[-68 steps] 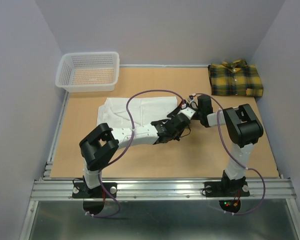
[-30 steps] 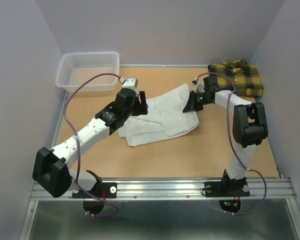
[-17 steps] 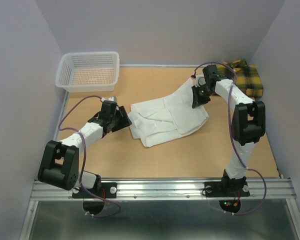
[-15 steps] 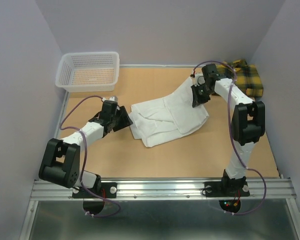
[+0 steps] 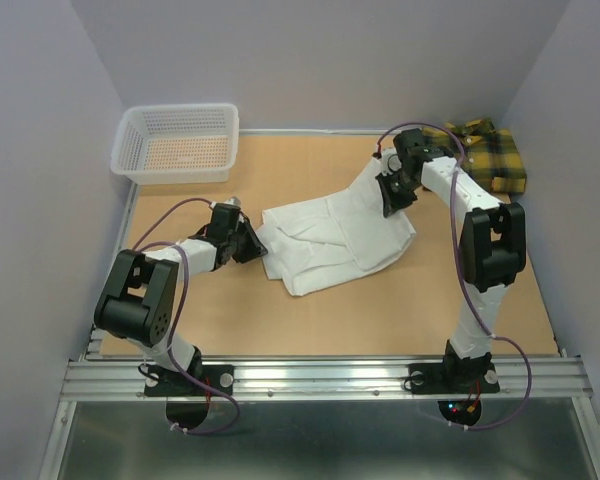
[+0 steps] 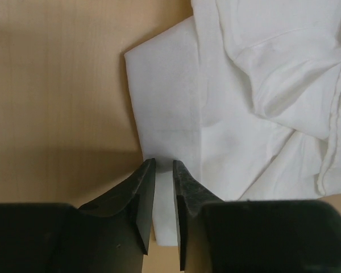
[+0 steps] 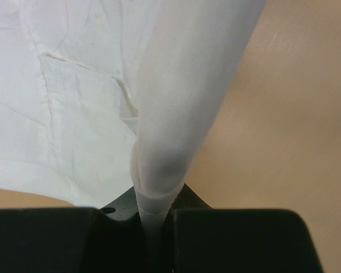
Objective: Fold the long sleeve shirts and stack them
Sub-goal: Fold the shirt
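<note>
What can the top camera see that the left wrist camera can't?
Only the top camera: the mesh basket, the plaid shirt, and the right gripper pinching the white shirt's corner up. Only the left wrist camera: the left gripper close up, fingertips slightly apart, at the shirt's edge. Both: the white shirt on the table.

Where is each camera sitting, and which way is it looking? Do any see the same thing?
Top camera: high above and behind the robot, looking down at the table; the whole left arm and right arm show, plus the basket and plaid shirt.
Left wrist camera: on the left arm, looking down at an edge of the white shirt; two fingers of the left gripper show.
Right wrist camera: on the right arm, looking down; the right gripper pinches a raised fold.
Shared: all three see the white shirt.
</note>
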You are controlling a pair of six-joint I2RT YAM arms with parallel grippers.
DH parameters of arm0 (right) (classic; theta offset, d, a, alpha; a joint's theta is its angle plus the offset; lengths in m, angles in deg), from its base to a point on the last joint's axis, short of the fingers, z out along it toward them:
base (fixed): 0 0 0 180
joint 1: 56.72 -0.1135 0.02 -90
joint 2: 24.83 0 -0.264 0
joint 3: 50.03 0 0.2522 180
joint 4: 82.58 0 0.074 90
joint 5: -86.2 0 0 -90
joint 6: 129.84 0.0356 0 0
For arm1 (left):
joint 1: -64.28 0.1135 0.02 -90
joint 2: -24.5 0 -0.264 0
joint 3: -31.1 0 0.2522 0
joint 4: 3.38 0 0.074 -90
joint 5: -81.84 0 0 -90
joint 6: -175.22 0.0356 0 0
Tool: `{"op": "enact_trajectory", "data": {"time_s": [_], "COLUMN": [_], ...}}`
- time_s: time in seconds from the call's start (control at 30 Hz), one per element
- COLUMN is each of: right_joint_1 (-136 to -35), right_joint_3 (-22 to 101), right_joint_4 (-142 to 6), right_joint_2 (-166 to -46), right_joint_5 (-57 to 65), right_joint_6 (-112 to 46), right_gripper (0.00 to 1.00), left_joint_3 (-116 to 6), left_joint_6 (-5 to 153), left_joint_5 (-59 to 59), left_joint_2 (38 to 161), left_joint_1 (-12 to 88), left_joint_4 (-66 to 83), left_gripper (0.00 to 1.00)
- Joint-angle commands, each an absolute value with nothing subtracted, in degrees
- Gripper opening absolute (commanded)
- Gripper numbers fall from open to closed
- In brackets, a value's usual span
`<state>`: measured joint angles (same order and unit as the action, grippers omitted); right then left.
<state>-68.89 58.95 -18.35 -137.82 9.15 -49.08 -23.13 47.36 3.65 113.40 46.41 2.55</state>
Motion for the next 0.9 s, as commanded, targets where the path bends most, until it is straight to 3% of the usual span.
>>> {"op": "enact_trajectory", "data": {"time_s": [0.0, 0.2, 0.73, 0.87], "right_joint_1": [-70.3, -74.1, -96.3, -101.3], "right_joint_3": [63.4, 65.9, 70.9, 73.9], "right_joint_4": [-17.8, -17.8, -15.5, -13.8], "right_joint_2": [-136.5, -134.6, -140.5, -143.1], "right_joint_5": [5.5, -7.1, -41.7, -44.4], "right_joint_6": [-49.9, -49.6, -43.3, -42.2], "right_gripper": [0.01, 0.02, 0.03, 0.04], "left_joint_3": [-21.9, -20.7, -20.0, -19.4], "left_joint_6": [45.4, 44.3, 41.5, 40.7], "left_joint_5": [3.8, 4.1, 5.8, 6.3], "left_joint_2": [115.3, 116.0, 118.4, 118.3], "left_joint_1": [46.7, 46.7, 44.9, 44.9], "left_joint_4": [0.1, -1.0, -3.6, -4.3], "left_gripper": [0.28, 0.21, 0.20, 0.20]}}
